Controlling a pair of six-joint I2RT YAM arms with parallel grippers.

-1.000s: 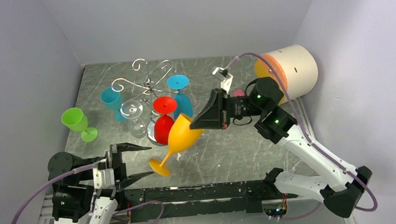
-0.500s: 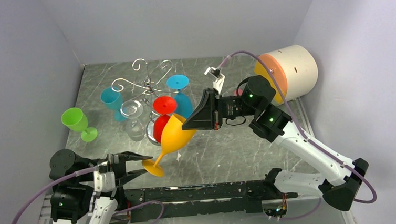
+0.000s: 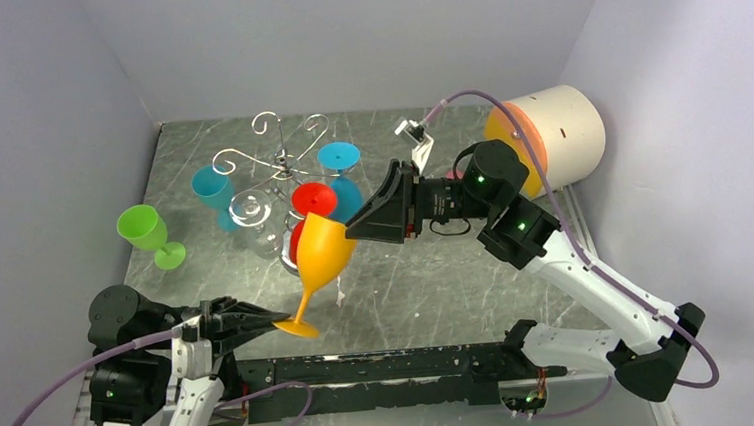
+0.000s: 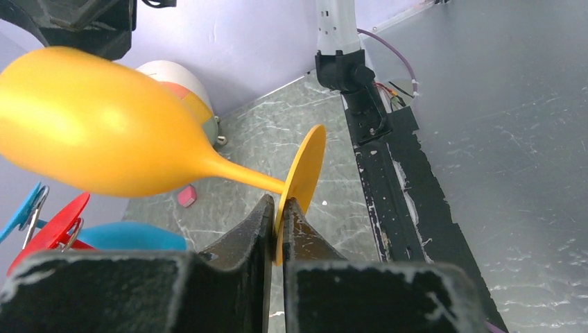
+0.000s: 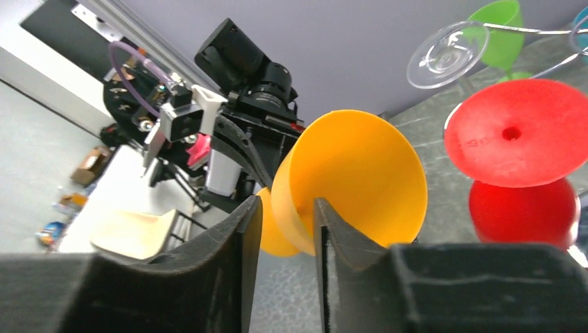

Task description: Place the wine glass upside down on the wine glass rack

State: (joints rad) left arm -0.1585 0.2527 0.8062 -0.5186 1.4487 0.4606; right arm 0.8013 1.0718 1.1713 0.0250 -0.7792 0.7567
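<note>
Looking at an orange-yellow wine glass (image 3: 321, 257): opaque, smooth, plastic-looking, with a tulip bowl, thin stem and flat round foot. Held in the air just on the near side of the wine glass rack (image 3: 284, 159), tilted, mouth up and toward the rack, foot lowest and farthest from it. Not upside down, not on the rack. Rack of thin silver wire, with scroll-ended arms spreading from a central post. Pinched at the edge of the foot by the left gripper (image 4: 277, 208), clamped flat on the disc. Straddled at the bowl's rim by the right gripper (image 5: 286, 206), parted narrowly, rim wall between the fingers, a sliver of gap on one side.
</note>
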